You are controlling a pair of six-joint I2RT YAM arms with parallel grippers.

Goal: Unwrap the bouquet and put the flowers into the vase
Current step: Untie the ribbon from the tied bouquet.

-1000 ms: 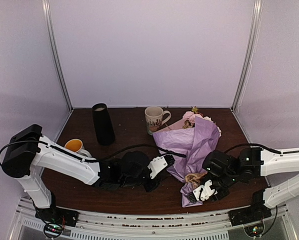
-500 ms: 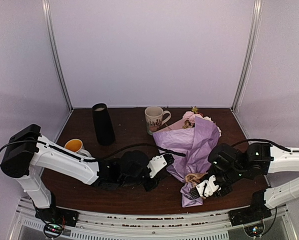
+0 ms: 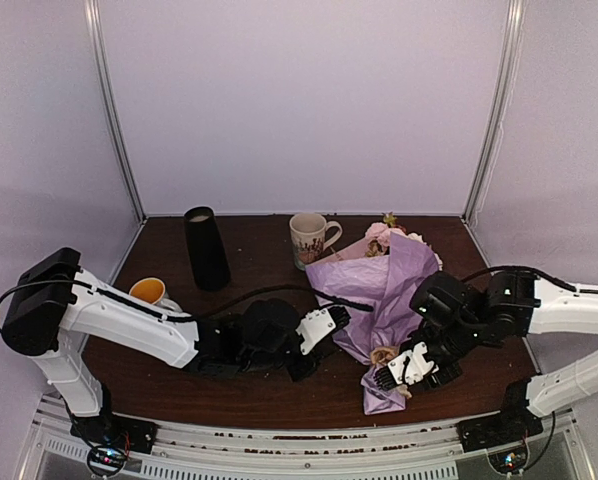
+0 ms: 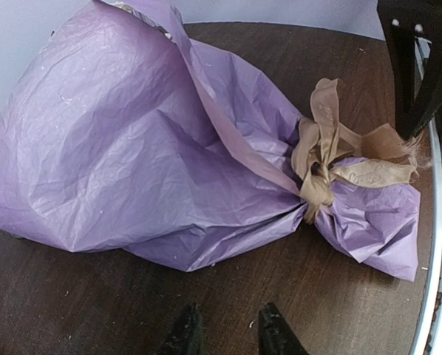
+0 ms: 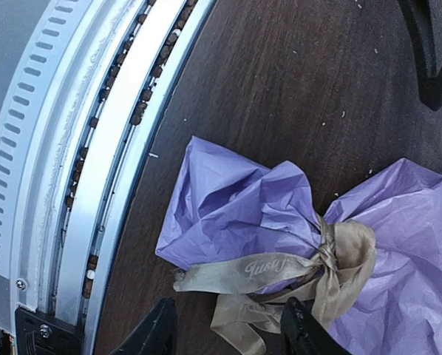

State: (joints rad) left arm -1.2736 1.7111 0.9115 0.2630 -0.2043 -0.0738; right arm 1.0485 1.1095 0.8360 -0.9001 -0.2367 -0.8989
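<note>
- My left claw (image 4: 228,334) was narrowly parted and empty, just left of the bouquet (image 4: 169,155), which lay still tied.
- My right claw (image 5: 225,333) was half wide at the bouquet's near end, with the tan ribbon (image 5: 280,274) tails between its fingers.
- The vase (image 3: 206,248) stood upright at far left, well apart.

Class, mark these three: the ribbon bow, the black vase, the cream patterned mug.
ribbon bow (image 4: 315,177), left wrist view, on the knot.
black vase (image 3: 207,252), top external view, middle of its wall.
cream patterned mug (image 3: 306,242), top external view, its side wall.
</note>
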